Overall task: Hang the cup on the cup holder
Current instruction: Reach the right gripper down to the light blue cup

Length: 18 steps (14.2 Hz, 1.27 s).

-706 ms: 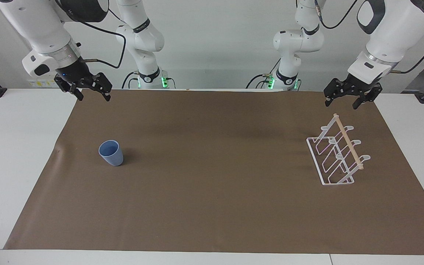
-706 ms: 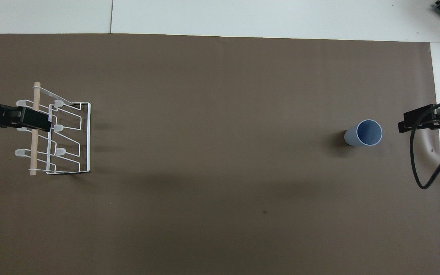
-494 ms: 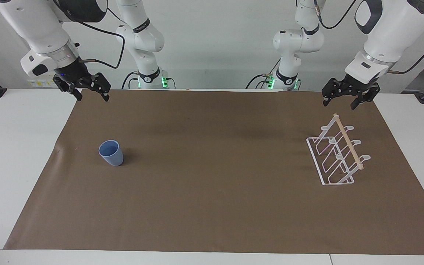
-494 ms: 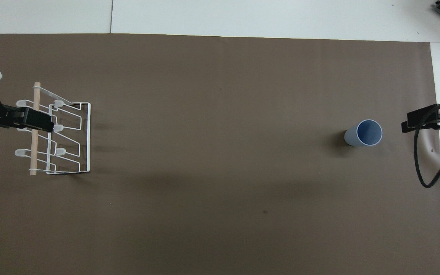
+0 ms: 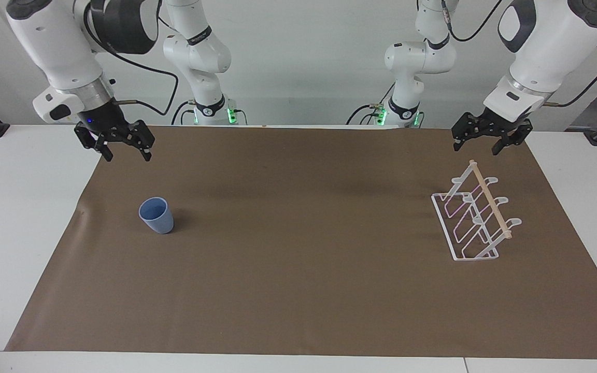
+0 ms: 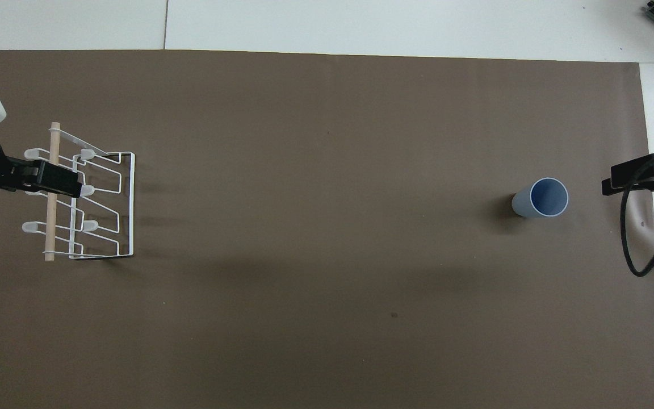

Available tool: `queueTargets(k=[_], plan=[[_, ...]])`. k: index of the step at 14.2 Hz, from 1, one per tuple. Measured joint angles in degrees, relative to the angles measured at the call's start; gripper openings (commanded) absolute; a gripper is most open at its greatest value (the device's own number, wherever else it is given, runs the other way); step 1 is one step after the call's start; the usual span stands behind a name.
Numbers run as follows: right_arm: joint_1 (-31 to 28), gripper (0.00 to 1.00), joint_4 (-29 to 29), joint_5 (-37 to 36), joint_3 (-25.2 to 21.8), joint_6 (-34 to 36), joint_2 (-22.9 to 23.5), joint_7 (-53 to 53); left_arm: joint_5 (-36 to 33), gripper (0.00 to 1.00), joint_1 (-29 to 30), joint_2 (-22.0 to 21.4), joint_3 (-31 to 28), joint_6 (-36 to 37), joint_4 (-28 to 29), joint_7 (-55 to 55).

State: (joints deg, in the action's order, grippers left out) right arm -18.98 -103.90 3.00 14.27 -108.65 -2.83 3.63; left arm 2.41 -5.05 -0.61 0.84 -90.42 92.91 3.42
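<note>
Cup (image 5: 156,215): upright, rim up, on mat toward R arm's end of table; nothing touching it.
R gripper (image 5: 121,154): up in air over mat edge, near the middle of the edge at R arm's end; fingers spread, pointing down, nothing between them. In overhead view only its tip (image 6: 625,178) shows, beside cup, apart from it.
R gripper vs cup: well apart; gripper sits higher in facing view, clear of rim.
L gripper (image 5: 475,150): up in air over mat at L arm's end, above the middle of the rack; fingers spread, empty. Overhead view: its tip (image 6: 49,179) overlaps rack dowel, but facing view shows it raised clear of rack, no contact.
Rack (image 5: 472,220): white wire frame standing on mat toward L arm's end; slanted looped prongs, all bare.
Dowel (image 5: 491,205): light wood, along rack top, running from robot side toward table's free edge.
Cup vs rack: well apart, at opp. ends of mat.
Mat (image 5: 303,259): brown sheet covering most of table (image 5: 18,207); slight wrinkle at its edge near cup.
Cable (image 6: 633,250): black, loops down from R gripper's wrist, hangs over mat edge in overhead view.
</note>
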Motion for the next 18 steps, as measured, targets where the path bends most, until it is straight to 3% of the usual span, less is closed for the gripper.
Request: queueTargets(k=[2,4,10,16,17,18], plan=[[0.2,1.0,-8.1,0.0,0.2,-8.6,-1.9,0.1,0.0,1.0,0.0,-0.1,-0.1,-0.1,0.2,0.0],[0.3,1.0,-11.8,0.0,0.1,-13.7,-1.4,0.1,0.0,1.0,0.0,-0.2,-0.1,-0.2,0.3,0.0],[0.3,1.0,-13.7,0.0,0.1,-19.9,6.7,0.1,0.0,1.0,0.0,-0.3,-0.1,-0.3,0.5,0.0],[1.4,1.0,-17.7,0.0,0.1,-23.4,7.7,-0.6,0.0,1.0,0.0,-0.6,-0.1,-1.2,1.8,0.0],[1.8,0.97,-18.3,0.0,0.1,-24.2,7.6,-1.2,0.0,1.0,0.0,-0.8,-0.1,-1.4,2.1,0.0],[2.1,0.84,-18.7,0.0,0.1,-24.6,7.6,-1.6,0.0,1.0,0.0,-0.8,-0.1,-1.5,2.3,0.0]])
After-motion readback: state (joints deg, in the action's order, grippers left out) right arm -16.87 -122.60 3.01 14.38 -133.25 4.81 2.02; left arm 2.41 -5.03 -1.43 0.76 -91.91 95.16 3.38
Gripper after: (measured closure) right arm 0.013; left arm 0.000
